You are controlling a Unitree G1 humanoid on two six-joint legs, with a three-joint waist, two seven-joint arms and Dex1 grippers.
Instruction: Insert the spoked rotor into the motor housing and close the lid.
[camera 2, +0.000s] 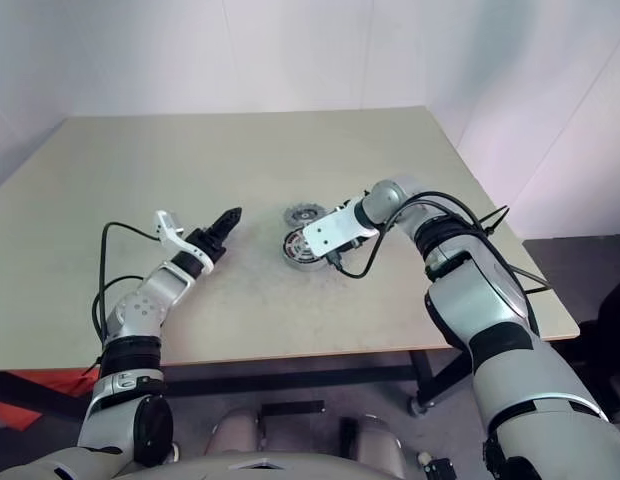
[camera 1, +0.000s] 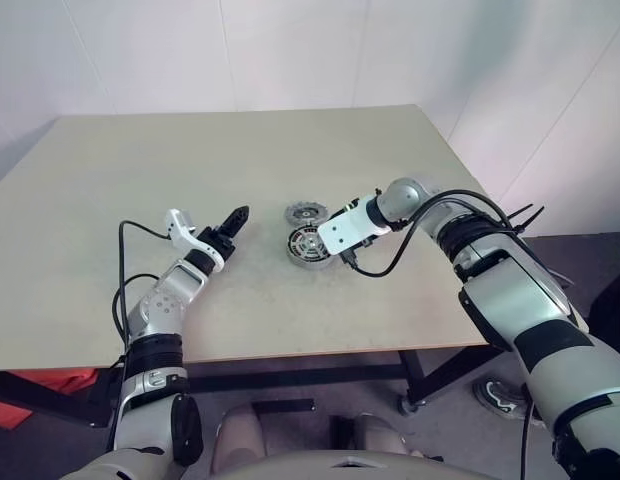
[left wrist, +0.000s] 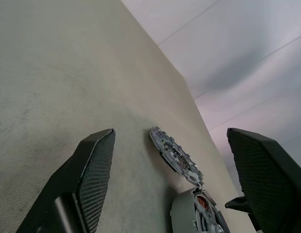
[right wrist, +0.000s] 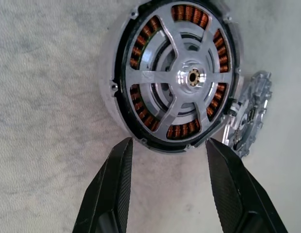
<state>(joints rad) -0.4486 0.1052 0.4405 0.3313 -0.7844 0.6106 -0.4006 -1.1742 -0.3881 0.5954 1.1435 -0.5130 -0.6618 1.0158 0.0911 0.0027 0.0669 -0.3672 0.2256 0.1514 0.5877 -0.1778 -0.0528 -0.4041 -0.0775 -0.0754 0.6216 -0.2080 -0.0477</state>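
The motor housing [camera 1: 310,247] lies on the table's middle right, its copper windings [right wrist: 141,46] showing around a grey centre. The spoked rotor [right wrist: 158,77] sits inside it, silver spokes and hub facing up. The lid [camera 1: 306,213], a grey notched disc, lies tilted just beyond the housing, right against its rim. My right gripper [right wrist: 168,145] hangs tilted down at the housing's right edge, open and empty, one finger to each side of the rim. My left gripper [camera 1: 235,218] hovers level to the left of both parts, open and empty, pointing towards them.
The beige table [camera 1: 140,180] has a white wall behind it. Its right edge runs close past my right arm. A black cable [camera 1: 390,255] loops below the right wrist near the housing. Bare tabletop spreads to the left and behind the parts.
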